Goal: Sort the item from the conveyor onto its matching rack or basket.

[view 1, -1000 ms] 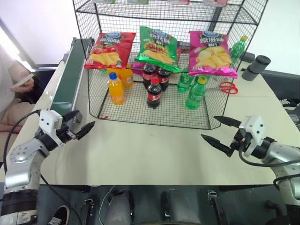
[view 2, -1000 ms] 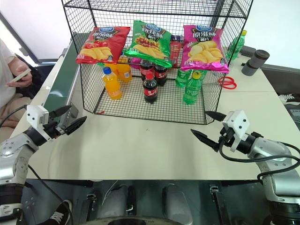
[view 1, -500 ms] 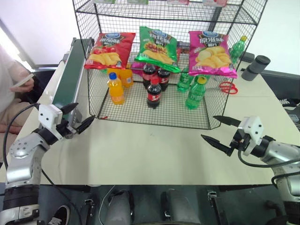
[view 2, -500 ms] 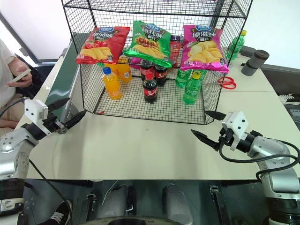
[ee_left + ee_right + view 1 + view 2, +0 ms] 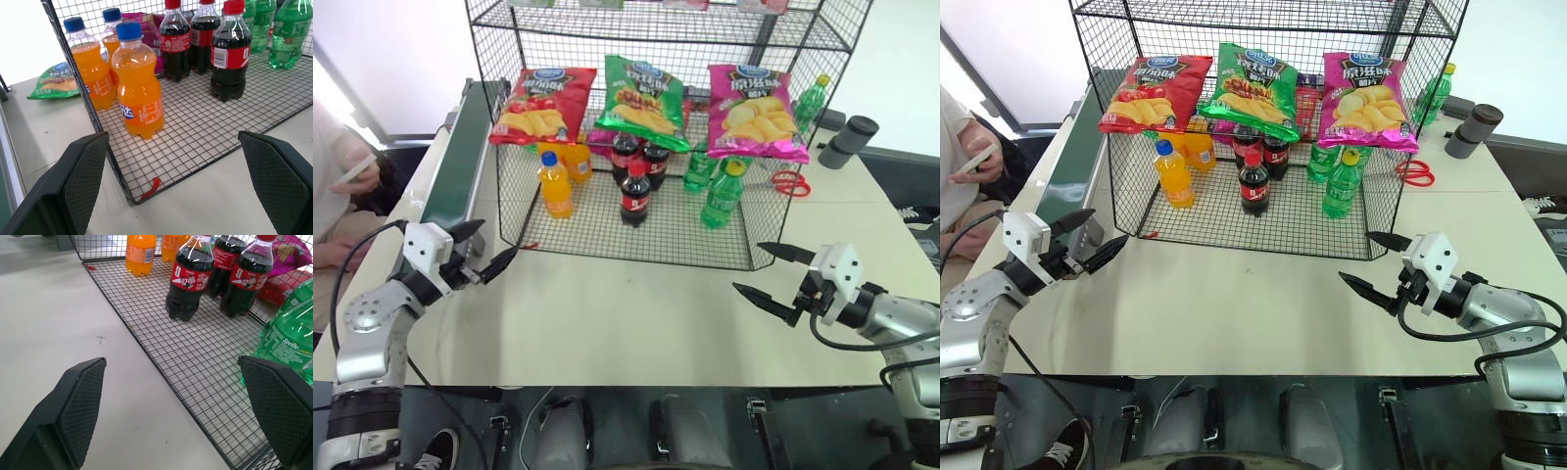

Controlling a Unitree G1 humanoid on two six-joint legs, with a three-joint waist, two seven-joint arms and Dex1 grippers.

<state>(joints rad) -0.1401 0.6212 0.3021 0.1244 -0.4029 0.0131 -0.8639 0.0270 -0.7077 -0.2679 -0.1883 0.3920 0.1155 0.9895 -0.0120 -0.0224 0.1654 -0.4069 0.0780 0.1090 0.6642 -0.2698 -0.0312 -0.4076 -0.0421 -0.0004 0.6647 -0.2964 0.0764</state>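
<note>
A shiny green crisp bag rests at the front of the black wire rack, between a red bag and a pink bag. A second green bag lies flat on the table past the rack's left corner, beside the conveyor. The stretch of belt that shows is bare. My left gripper hovers open over the table just off the rack's front left corner. My right gripper hovers open near the rack's front right corner. Neither gripper holds anything.
Orange bottles, cola bottles and green bottles stand on the rack's floor. Red scissors and a dark cylinder lie at the back right. A person with a phone sits at the left.
</note>
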